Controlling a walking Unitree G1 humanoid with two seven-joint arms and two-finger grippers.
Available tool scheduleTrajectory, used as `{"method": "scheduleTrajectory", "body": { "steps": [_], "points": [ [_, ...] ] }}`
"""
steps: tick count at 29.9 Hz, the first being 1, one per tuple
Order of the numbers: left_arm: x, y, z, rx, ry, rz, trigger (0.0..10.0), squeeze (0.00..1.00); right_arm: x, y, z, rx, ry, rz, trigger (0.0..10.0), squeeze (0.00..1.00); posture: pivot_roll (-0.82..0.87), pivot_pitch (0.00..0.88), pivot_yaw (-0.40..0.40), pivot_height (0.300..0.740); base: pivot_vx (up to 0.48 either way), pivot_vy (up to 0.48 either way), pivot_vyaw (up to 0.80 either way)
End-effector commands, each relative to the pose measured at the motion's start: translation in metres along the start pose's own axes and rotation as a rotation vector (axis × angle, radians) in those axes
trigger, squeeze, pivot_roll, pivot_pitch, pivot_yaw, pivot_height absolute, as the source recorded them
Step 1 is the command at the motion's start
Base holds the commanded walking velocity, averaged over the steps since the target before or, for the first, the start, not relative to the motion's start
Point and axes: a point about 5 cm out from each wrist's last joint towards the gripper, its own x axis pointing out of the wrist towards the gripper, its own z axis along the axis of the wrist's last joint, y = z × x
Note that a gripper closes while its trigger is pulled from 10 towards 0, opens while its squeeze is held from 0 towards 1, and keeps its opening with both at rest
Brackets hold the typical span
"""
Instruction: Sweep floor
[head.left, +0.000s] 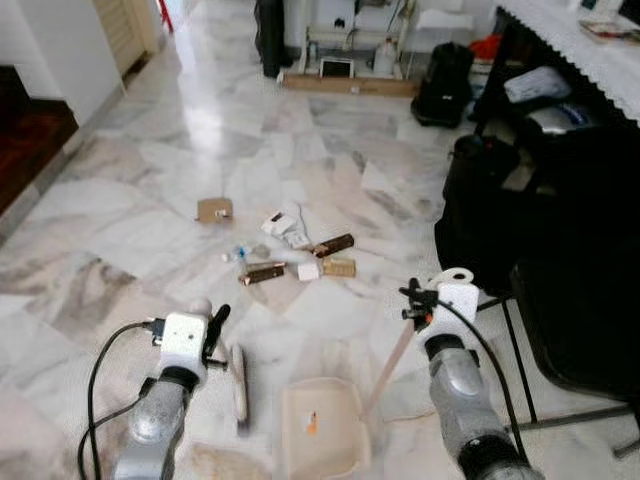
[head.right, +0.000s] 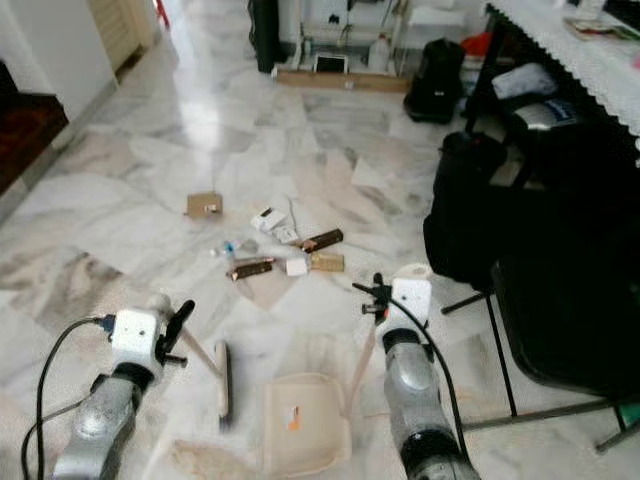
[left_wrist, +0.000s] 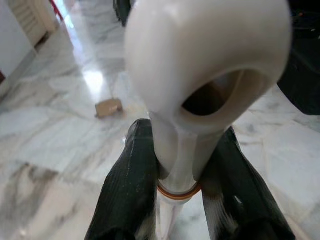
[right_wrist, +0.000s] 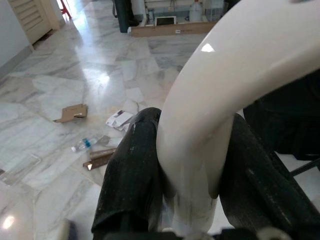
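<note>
Left eye view: the left gripper (head.left: 214, 330) clamps the brush handle (left_wrist: 200, 80), and the brush head (head.left: 239, 384) lies on the floor, long axis pointing toward the litter (head.left: 290, 252) ahead. The right gripper (head.left: 412, 300) grips the dustpan handle (right_wrist: 210, 115); the dustpan (head.left: 320, 425) sits just beside the brush, mouth toward the brush.

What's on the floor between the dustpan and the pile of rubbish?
Just bare marble floor between the dustpan and the rubbish, seen in the left eye view.
</note>
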Motion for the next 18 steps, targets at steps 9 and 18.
{"method": "scheduleTrajectory", "body": {
  "steps": [9,18],
  "points": [
    [0.0033,-0.0024,0.0068,-0.006,-0.031,-0.001,10.0,0.00,0.0015,-0.0071,0.0061,0.016,-0.027,-0.018,10.0,0.00,0.07,0.079,-0.022,0.740,0.307,0.000,0.00],
    [0.0039,-0.0019,0.0075,-0.003,-0.034,-0.001,10.0,0.00,0.0019,-0.0067,0.0062,0.029,-0.027,-0.018,10.0,0.00,0.07,0.078,-0.022,0.740,0.309,0.000,0.00]
  ]
}}
